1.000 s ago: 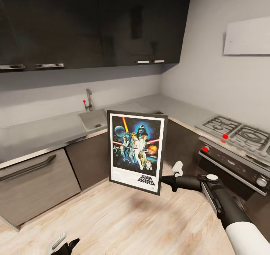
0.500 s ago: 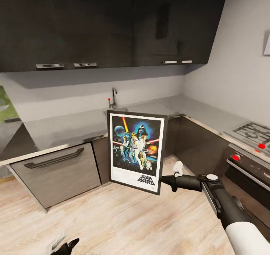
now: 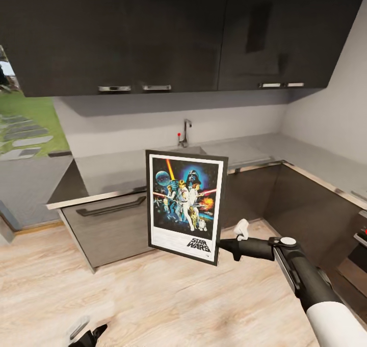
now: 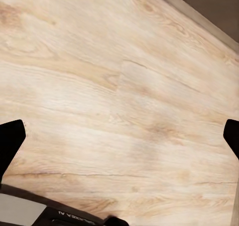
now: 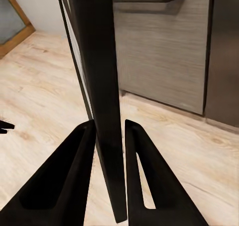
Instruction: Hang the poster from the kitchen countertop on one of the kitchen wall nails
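The poster (image 3: 186, 204) hangs upright in mid-air over the wood floor, in front of the cabinets, its Star Wars artwork facing the head camera. My right gripper (image 3: 220, 249) is shut on its lower right edge. Seen edge-on in the right wrist view, the poster's dark frame (image 5: 99, 86) is clamped between the two black fingers (image 5: 74, 176). The kitchen countertop (image 3: 122, 171) runs behind it as a glossy grey L-shaped slab with a sink tap (image 3: 186, 132). My left gripper (image 3: 84, 333) sits low over the floor, open, its fingertips (image 4: 11, 141) spread wide apart.
Dark upper cabinets (image 3: 153, 35) hang above the counter. A drawer front with a long handle (image 3: 109, 206) faces me. An opening to a green outdoor scene (image 3: 28, 127) lies at the left. The stove's corner (image 3: 361, 234) shows at the far right. Pale wood floor (image 3: 153, 296) stretches ahead.
The whole view has swung left: sink, cabinets and stove have slid to the right and the outdoor opening has come in. The poster and both grippers keep their places in the picture.
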Available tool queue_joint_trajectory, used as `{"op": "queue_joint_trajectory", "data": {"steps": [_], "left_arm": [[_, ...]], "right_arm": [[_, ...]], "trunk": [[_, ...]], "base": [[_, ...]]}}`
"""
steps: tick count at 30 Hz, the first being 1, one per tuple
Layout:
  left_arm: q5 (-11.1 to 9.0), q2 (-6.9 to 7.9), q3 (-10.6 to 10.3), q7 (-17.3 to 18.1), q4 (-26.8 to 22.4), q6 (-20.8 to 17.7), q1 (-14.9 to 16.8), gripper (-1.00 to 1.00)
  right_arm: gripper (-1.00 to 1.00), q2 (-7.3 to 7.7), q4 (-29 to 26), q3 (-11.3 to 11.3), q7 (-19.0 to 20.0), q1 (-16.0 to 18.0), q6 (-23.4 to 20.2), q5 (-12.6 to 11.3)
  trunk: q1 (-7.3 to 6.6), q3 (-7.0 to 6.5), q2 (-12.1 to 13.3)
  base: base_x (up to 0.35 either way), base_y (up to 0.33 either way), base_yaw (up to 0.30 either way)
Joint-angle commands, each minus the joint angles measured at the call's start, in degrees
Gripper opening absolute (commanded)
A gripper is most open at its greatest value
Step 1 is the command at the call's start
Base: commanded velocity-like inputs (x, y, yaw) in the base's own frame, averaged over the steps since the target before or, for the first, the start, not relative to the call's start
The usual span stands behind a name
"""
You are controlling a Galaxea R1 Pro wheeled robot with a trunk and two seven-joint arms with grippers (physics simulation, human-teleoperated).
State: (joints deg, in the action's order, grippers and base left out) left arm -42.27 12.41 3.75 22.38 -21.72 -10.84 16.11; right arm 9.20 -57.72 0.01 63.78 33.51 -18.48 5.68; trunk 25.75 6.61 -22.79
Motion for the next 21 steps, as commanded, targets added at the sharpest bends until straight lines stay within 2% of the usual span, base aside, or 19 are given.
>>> {"op": "queue_joint_trajectory", "data": {"steps": [1, 7, 21], "left_arm": [[-0.44, -0.02, 0.29, 0.22, 0.01, -0.59, 0.06, 1.0], [-0.44, -0.02, 0.3, 0.21, 0.03, -0.59, 0.06, 1.0], [-0.49, -0.02, 0.3, 0.21, 0.08, -0.6, 0.06, 1.0]], "right_arm": [[-1.0, 0.02, -0.11, -0.01, 0.3, 0.02, -0.68, 0.03], [-1.0, 0.02, -0.12, -0.01, 0.29, 0.05, -0.68, 0.03], [-1.0, 0.02, -0.12, 0.0, 0.32, 0.02, -0.68, 0.04]], "trunk": [[0.03, 0.13, -0.13], [0.03, 0.13, -0.13], [0.03, 0.13, -0.13]], "base": [[0.0, 0.016, 0.291], [0.0, 0.112, 0.291], [0.0, 0.271, 0.291]]}}
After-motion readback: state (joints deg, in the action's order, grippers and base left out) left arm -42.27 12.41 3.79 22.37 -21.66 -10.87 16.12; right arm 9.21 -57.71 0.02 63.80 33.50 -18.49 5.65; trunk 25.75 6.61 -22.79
